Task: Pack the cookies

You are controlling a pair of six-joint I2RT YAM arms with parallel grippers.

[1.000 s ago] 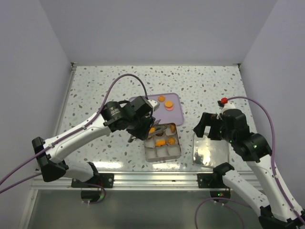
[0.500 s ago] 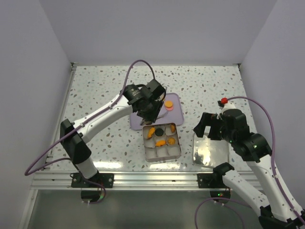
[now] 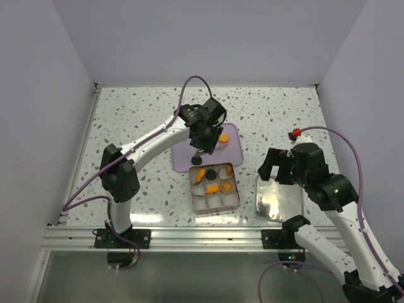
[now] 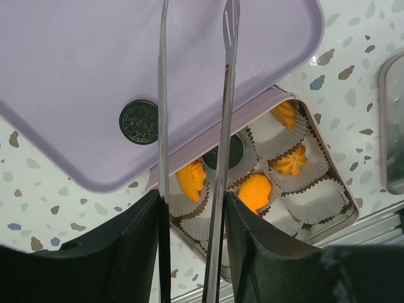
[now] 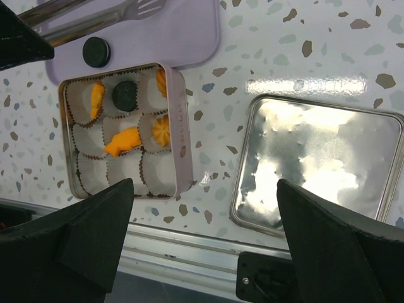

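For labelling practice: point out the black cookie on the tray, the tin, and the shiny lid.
black cookie (image 4: 139,122), left wrist view, top face
tin (image 5: 180,129), right wrist view, right wall
shiny lid (image 5: 315,170), right wrist view, middle

You have open room on the flat lavender plastic tray (image 4: 82,57) around the long metal tongs (image 4: 228,76) — only one black round cookie (image 4: 139,122) lies just beside the blades. The square tin lined with white paper cups (image 5: 180,120) sits against the tray's near edge. The shiny square metal lid (image 5: 328,170) lies apart to the right, with bare speckled tabletop (image 5: 218,145) between.
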